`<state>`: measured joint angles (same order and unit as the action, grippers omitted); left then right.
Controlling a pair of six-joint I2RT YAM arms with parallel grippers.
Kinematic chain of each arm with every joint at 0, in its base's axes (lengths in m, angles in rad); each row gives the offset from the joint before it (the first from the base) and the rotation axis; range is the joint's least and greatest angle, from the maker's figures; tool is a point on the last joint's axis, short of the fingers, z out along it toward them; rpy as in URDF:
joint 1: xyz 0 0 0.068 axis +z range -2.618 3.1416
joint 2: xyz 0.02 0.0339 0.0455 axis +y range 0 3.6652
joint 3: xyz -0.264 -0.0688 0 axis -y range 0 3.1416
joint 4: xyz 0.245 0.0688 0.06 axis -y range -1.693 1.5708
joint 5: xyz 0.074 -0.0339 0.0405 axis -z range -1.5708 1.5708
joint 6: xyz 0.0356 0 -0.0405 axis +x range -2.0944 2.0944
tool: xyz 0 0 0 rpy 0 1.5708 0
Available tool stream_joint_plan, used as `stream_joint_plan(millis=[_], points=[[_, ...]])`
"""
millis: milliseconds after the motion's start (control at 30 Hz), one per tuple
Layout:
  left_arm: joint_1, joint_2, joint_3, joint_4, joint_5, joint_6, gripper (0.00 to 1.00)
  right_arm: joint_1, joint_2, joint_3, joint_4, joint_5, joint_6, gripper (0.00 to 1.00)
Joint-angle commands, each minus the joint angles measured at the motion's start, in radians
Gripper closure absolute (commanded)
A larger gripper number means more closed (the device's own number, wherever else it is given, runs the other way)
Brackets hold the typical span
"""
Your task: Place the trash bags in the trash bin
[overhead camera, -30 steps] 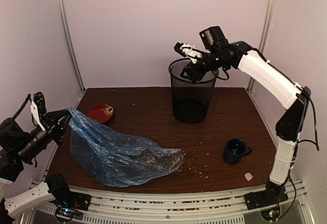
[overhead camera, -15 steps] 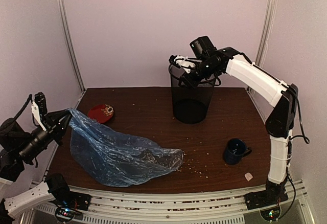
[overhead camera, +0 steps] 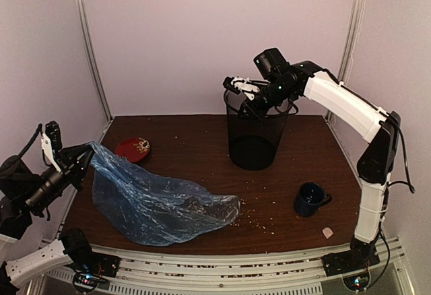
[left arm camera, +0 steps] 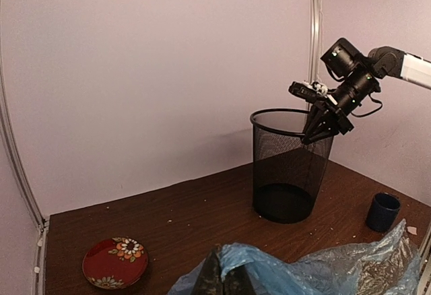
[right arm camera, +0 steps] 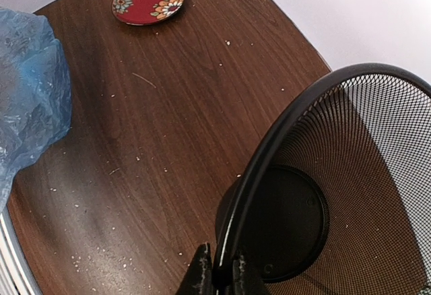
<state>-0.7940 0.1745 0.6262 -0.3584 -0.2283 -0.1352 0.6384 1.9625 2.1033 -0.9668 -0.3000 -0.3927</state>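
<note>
Holding the bag and the bin at once

My left gripper point(overhead camera: 83, 153) is pinched shut on one edge of the bag point(overhead camera: 161, 204). That edge is lifted up at the left side. The rest of the bag lies in a big heap on the table point(overhead camera: 195, 143), near the front, well apart from the bin point(overhead camera: 254, 133). My right gripper point(right arm camera: 221, 276) is squeezed on the bin's rim, with the rim between its two fingers. The bin stands at the back, and nothing is in it.

What could go wrong? The bag is thin and slippery, so I think it could slide out of my pinch, or tear if I pull fast. It looks bigger than the bin, so it may hang over the rim and flop back out. The bin is light wire, and a hard tug from my right arm could tip it. The bag could also drag over the plate point(overhead camera: 133, 149) and push it.

The table is dark brown wood with little crumbs point(overhead camera: 256, 222) on it. A blue mug point(overhead camera: 310, 199) sits at the right. Plain pale walls point(overhead camera: 202, 39) stand all round.
</note>
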Motion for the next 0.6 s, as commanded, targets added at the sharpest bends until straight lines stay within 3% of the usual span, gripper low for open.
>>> stream_joint_plan(millis=[0,567], points=[[-0.001,-0.011,-0.008,0.049,-0.026,0.018,1.00,0.026,-0.102,-0.058,-0.016,-0.053,0.008,0.96],[0.003,0.017,-0.003,0.044,-0.050,0.020,1.00,0.194,-0.289,-0.293,-0.038,-0.105,-0.030,0.99]])
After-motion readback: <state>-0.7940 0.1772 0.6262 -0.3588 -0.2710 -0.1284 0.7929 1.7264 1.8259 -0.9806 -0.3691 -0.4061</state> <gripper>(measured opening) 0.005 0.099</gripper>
